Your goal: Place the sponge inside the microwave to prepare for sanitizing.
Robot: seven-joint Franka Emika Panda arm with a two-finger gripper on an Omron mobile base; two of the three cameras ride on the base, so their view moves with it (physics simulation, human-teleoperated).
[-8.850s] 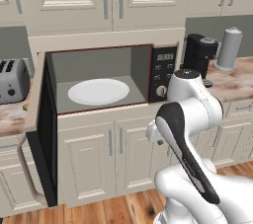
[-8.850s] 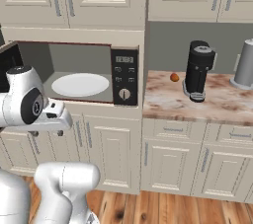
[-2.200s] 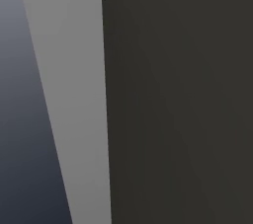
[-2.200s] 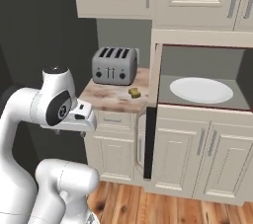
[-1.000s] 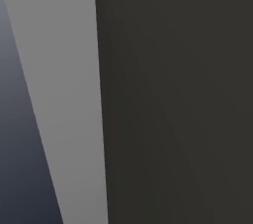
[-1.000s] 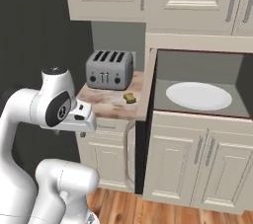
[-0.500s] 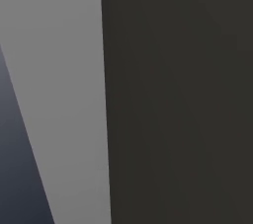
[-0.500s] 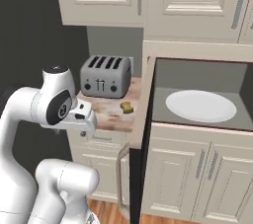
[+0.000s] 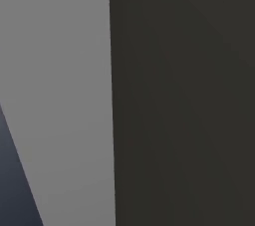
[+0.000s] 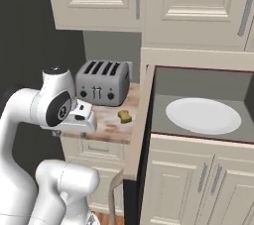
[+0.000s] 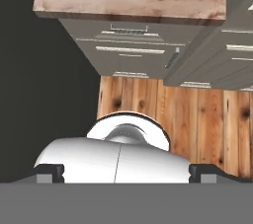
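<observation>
The sponge (image 10: pixel 125 116), a small yellow block, lies on the marble counter (image 10: pixel 106 125) in front of the silver toaster's right end. Right of it the microwave (image 10: pixel 198 83) stands with its door swung out, showing a grey cavity and a white round plate (image 10: pixel 203 115). My arm's wrist (image 10: pixel 79 116) hangs at the counter's left front corner, left of the sponge and apart from it. In the hand view my gripper (image 11: pixel 126 172) points down at the floor, its fingertips (image 11: pixel 49 172) spread wide, open, with nothing between them.
The four-slot toaster (image 10: pixel 101 83) sits at the back of the counter. Cream wall cabinets (image 10: pixel 149 1) hang above. Drawers (image 11: pixel 128 45) and a wooden floor (image 11: pixel 197 114) lie below the counter edge. A dark flat panel (image 9: pixel 184 95) stands close before the left base camera.
The whole right base picture has shifted and grown: the camera has moved closer to the counter and microwave. Sponge, toaster and plate keep their places. The gripper stays open.
</observation>
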